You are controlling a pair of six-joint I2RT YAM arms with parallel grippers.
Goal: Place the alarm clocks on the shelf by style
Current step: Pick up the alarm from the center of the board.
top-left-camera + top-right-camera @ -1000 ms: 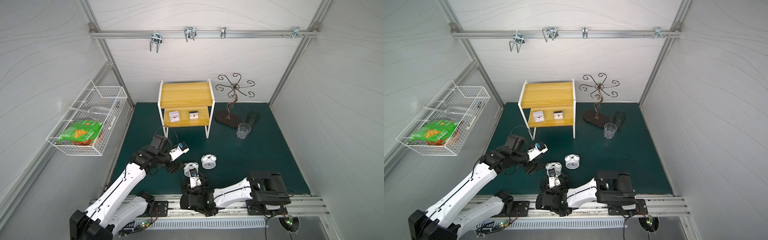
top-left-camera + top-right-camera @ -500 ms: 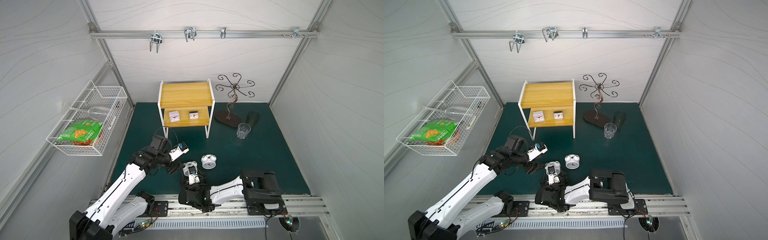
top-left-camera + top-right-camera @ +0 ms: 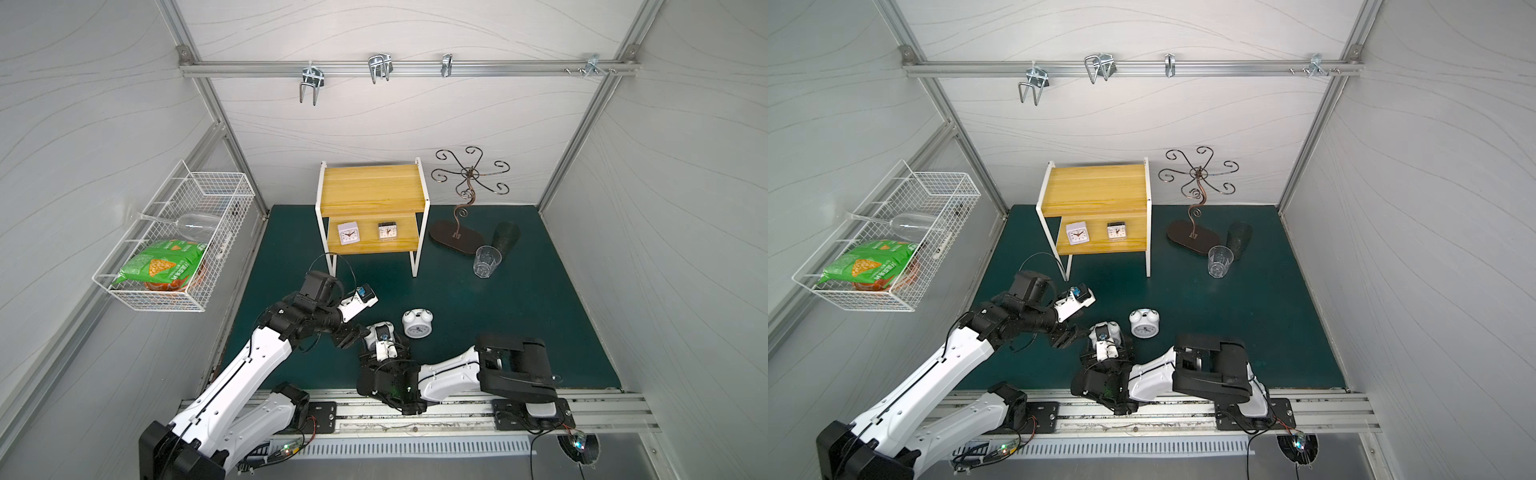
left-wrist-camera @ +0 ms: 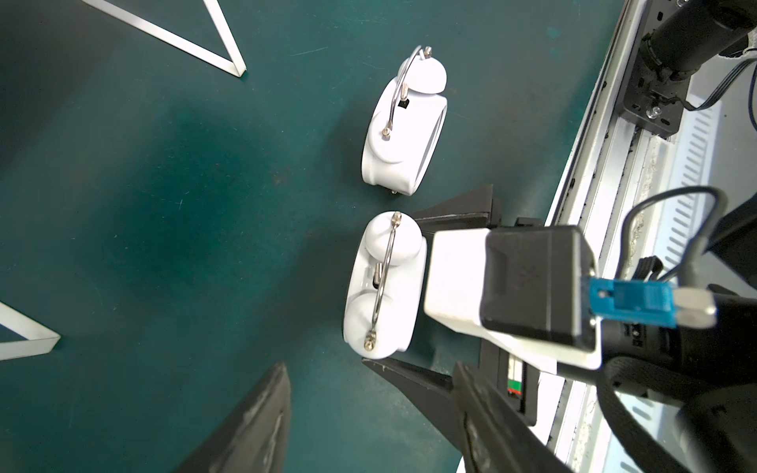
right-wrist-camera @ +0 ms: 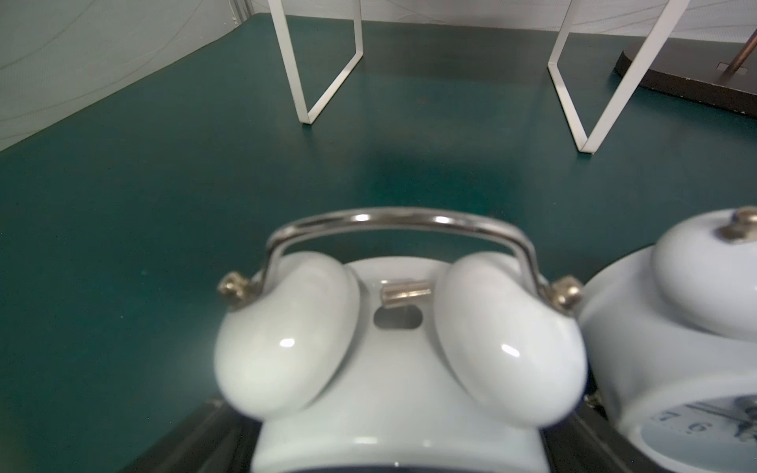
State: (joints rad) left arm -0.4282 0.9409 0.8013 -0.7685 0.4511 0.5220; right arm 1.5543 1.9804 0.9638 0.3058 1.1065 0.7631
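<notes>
Green mat [image 3: 519, 332]; twin-bell clock [image 3: 417, 327] upright, front-facing

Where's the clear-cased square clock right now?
The clear-cased clock stands on the shelf's lower board in both top views, right of the white square clock.

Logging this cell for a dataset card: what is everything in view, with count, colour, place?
mat: one, dark green, floor.
shelf: one, yellow and white, back of mat.
square clocks: two, white and clear, shelf's lower board.
twin-bell clocks: two, white, front of mat.
wire basket: one, white, side wall.
wine glass: one, clear, in basket.
snack bag: one, green, in basket.
curly stand: one, brown, beside shelf.
tumbler: one, clear, beside stand.
cup: one, dark, by tumbler.
hooks: four, metal, back rail.
left gripper: one, black, open, empty.
right gripper: one, black, open around one clock.
</notes>
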